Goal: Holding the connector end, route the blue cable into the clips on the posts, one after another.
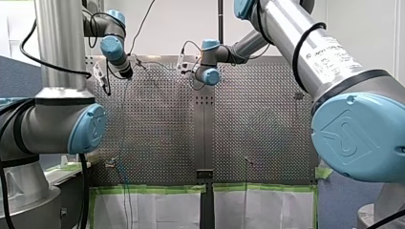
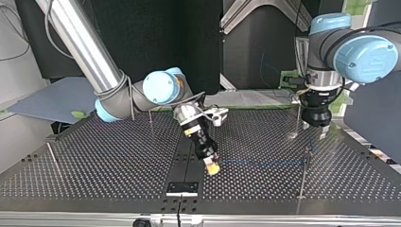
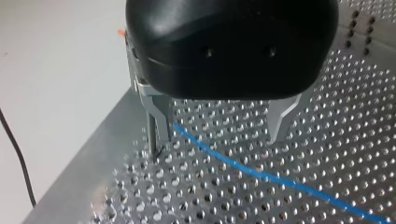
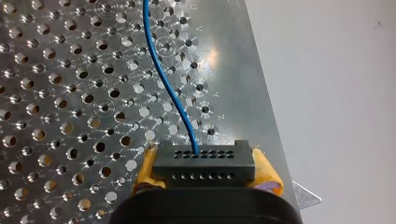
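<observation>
**The count, kind by kind**

Two arms reach over one perforated table (image 2: 94, 165): my left arm (image 1: 59, 52) and my right arm (image 1: 310, 47). Each carries one gripper, so there are two in all. The left gripper (image 3: 215, 140) shows two metal fingers (image 3: 158, 119), and the right gripper (image 4: 205, 170) shows two yellow pads (image 4: 267, 176). There is one blue cable (image 3: 261, 173) and one black connector (image 4: 204, 161), which has two rows of small holes on its face. The top view shows four thin posts on the table: a left post (image 2: 51, 153), a middle post (image 2: 150, 122), a far right post (image 2: 299, 116) and a near right post (image 2: 306, 156).
</observation>
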Controlling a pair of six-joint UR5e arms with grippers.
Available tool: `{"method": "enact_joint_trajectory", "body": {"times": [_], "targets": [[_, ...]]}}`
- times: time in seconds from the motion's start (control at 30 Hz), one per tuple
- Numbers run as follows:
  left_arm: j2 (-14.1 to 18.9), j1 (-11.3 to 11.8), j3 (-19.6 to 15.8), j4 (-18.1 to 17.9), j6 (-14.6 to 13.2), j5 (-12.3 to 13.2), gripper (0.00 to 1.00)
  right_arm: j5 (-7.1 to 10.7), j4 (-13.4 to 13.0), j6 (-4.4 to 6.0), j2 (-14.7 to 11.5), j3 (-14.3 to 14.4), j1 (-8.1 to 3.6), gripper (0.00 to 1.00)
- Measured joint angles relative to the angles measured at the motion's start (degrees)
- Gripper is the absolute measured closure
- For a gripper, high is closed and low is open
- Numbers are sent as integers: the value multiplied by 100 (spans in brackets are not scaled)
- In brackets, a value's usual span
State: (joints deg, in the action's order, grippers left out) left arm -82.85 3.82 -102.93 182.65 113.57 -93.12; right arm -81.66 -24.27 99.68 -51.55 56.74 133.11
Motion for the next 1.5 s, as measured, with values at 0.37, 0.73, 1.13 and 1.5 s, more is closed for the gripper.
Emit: {"method": "enact_joint_trajectory", "body": {"times": [0.37, 0.73, 1.13, 1.5], "targets": [[466, -223, 2, 48, -522, -94, 0, 1, 11, 0, -2, 0, -17, 100], [447, -380, 3, 16, -1080, -228, 0, 3, 12, 0, -1, 0, -22, 100], [410, -409, 3, -282, -1647, -31, 0, 0, 7, 0, 4, 0, -35, 100], [345, -398, 103, -350, -2147, -13, 0, 0, -7, 0, 8, 0, -46, 100]]}}
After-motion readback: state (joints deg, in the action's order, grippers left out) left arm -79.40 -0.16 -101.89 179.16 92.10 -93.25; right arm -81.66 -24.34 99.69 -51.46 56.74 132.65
